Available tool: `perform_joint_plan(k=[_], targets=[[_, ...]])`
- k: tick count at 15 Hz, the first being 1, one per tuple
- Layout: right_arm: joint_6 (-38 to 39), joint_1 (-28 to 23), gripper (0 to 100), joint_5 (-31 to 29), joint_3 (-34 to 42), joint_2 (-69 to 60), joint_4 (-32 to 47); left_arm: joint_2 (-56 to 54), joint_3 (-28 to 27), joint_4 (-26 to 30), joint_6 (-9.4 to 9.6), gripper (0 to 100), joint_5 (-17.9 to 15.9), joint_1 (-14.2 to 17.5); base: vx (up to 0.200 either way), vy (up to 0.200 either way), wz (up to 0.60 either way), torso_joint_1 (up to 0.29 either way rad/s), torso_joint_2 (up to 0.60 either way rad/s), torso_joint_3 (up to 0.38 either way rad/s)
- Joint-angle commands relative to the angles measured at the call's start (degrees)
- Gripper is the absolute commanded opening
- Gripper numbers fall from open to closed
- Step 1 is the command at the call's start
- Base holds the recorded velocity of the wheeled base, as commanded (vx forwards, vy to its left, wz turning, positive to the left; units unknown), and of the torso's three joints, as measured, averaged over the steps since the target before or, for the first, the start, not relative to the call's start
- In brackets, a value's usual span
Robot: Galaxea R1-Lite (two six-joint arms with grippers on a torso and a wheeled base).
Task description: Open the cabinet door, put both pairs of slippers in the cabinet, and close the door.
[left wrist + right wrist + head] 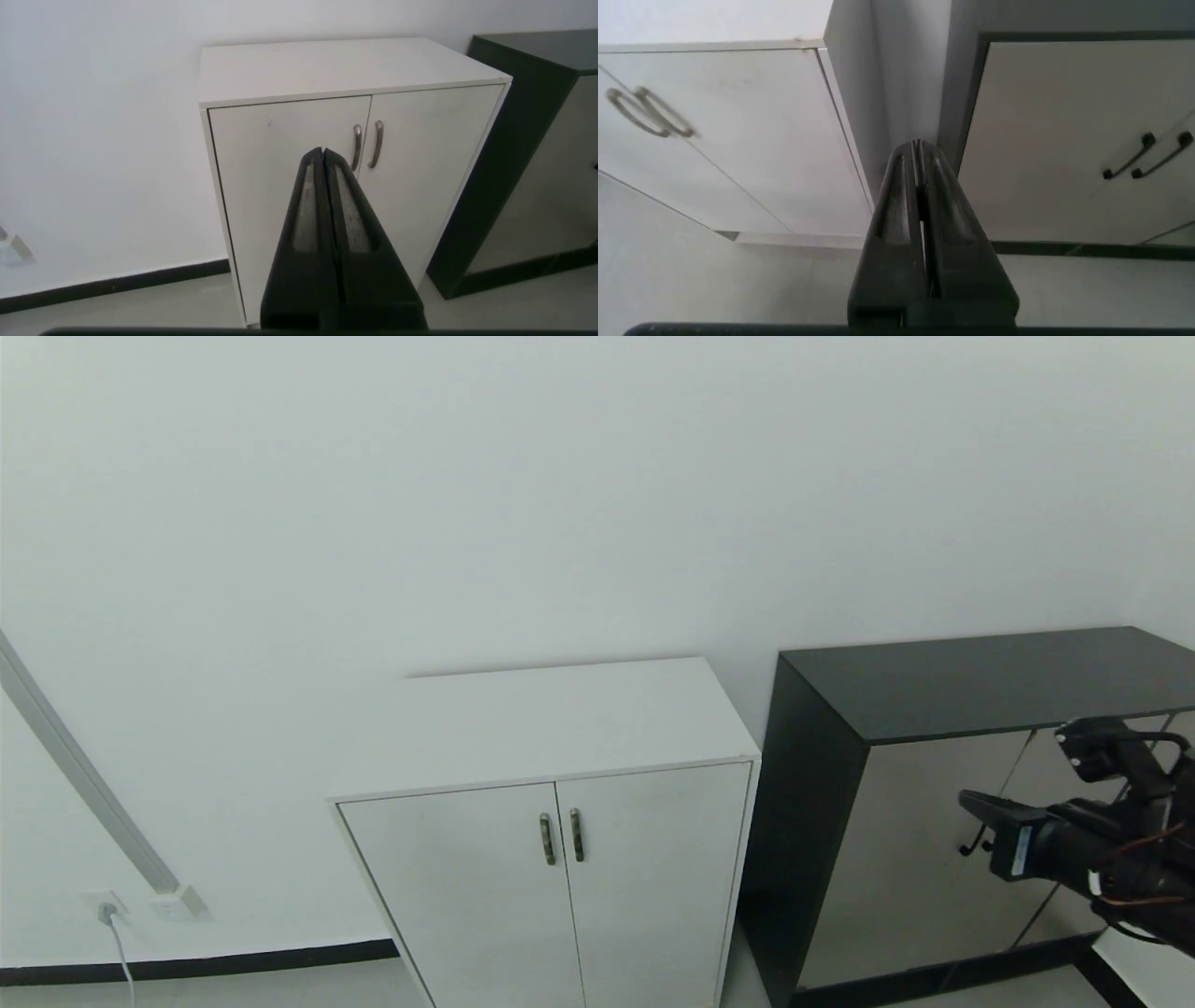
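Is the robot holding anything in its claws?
No, nothing. The left gripper and the right gripper are both shut and empty, away from the white cabinet.

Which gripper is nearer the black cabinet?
Right. The right gripper is just in front of the black cabinet; the left gripper faces the white cabinet, farther back.

Bright, even room light, soft shadow between the white cabinet (560, 719) and the black cabinet (980, 681).

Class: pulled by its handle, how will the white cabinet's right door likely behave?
The door looks a rigid flat panel, so it should swing stiffly rather than flex. Its handle is a slim, smooth-looking bar, so a grip may slip. The cabinet stands broad against the wall, so it probably won't tip.
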Motion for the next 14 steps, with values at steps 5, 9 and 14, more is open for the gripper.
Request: perform_joint_plan(k=[5, 9, 14], targets=[[-1.23, -3.15, 0, 2.48, 13.68, -17.39, 0.09, 0.05, 0.01, 0.06, 0.03, 0, -0.01, 0.00, 0.000, 0.000, 0.00, 0.000, 0.00, 0.000], [-1.41, -2.97, 0, 4.76, 15.35, -28.29, 10.20, 0.05, 0.01, 0.06, 0.03, 0, -0.01, 0.00, 0.000, 0.000, 0.00, 0.000, 0.00, 0.000], [-1.50, -2.97, 0, 6.52, 15.35, -41.82, 28.39, 0.05, 0.01, 0.06, 0.03, 0, -0.01, 0.00, 0.000, 0.000, 0.00, 0.000, 0.00, 0.000]])
